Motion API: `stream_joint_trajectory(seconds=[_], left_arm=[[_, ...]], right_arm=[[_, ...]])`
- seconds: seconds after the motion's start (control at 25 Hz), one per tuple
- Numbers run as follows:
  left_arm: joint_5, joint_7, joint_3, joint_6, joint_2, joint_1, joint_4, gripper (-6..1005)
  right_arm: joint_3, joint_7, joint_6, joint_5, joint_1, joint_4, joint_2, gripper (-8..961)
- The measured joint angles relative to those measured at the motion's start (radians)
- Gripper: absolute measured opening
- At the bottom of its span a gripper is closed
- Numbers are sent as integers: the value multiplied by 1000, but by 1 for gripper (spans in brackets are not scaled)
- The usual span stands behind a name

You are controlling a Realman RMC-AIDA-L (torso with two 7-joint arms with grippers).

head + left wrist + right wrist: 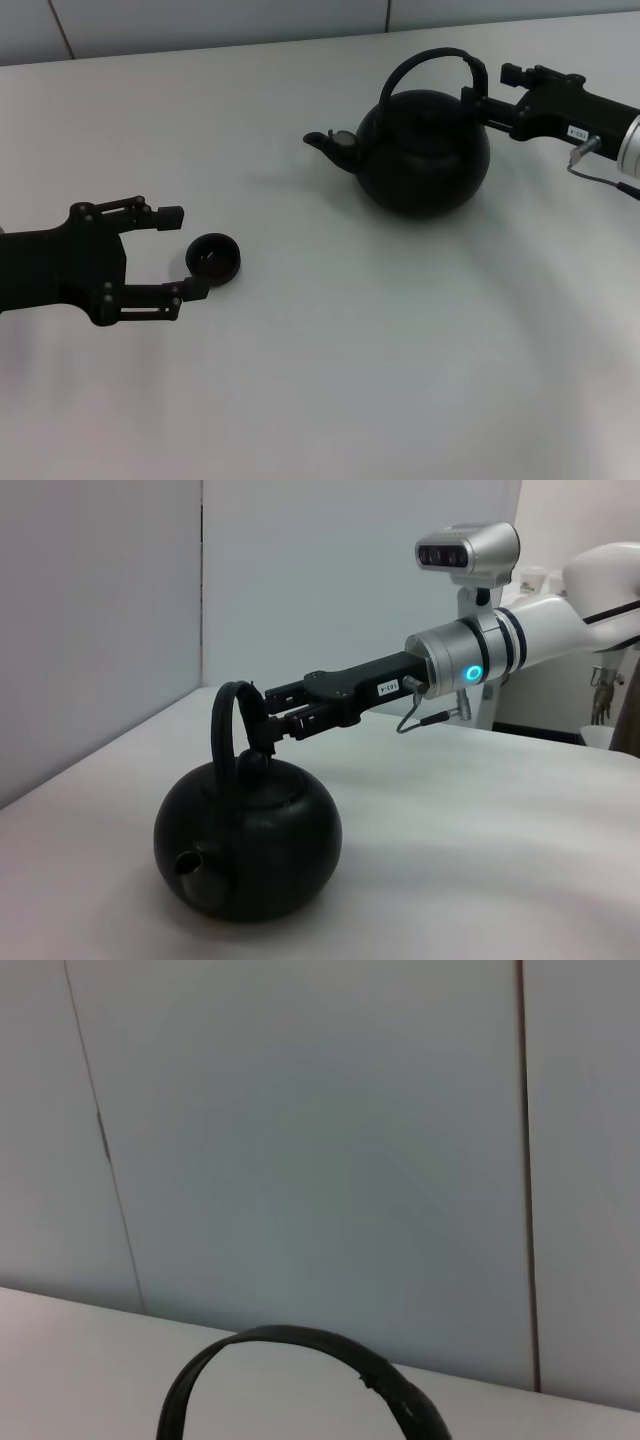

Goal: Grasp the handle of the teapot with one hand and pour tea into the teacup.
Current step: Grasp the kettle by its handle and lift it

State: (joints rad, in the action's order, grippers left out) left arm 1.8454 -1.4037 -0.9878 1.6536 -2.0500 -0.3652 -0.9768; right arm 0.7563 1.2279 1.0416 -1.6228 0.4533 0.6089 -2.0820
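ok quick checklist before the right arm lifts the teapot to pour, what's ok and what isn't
1. Right claw at the handle: ok, it reaches the hoop's right side.
2. Fingers shut on the handle: not yet, they are open.
3. Teapot upright on the table, lid on: ok.
4. Spout aimed toward the teacup's side: ok, it points to the robot's left.
5. Teacup upright: ok; steadied: cannot tell, it sits by the open left claw fingers but contact is unclear.
6. Path from teapot to teacup free: ok.

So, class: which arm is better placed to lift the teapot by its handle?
Right. Its hand is already at the handle of the teapot; the left hand is open, by the teacup.
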Motion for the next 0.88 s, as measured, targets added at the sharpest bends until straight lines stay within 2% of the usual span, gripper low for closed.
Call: stream_joint_trajectory(seconds=[0.36,0.88], left_arm=[[0,0,0,0,-3,-10,0,849],[0,-12,0,-7,-4,-14,0,849]], right_arm=[[0,-2,-67,0,23,-29,0,702],[0,-11,-90,0,44,-43,0,669]])
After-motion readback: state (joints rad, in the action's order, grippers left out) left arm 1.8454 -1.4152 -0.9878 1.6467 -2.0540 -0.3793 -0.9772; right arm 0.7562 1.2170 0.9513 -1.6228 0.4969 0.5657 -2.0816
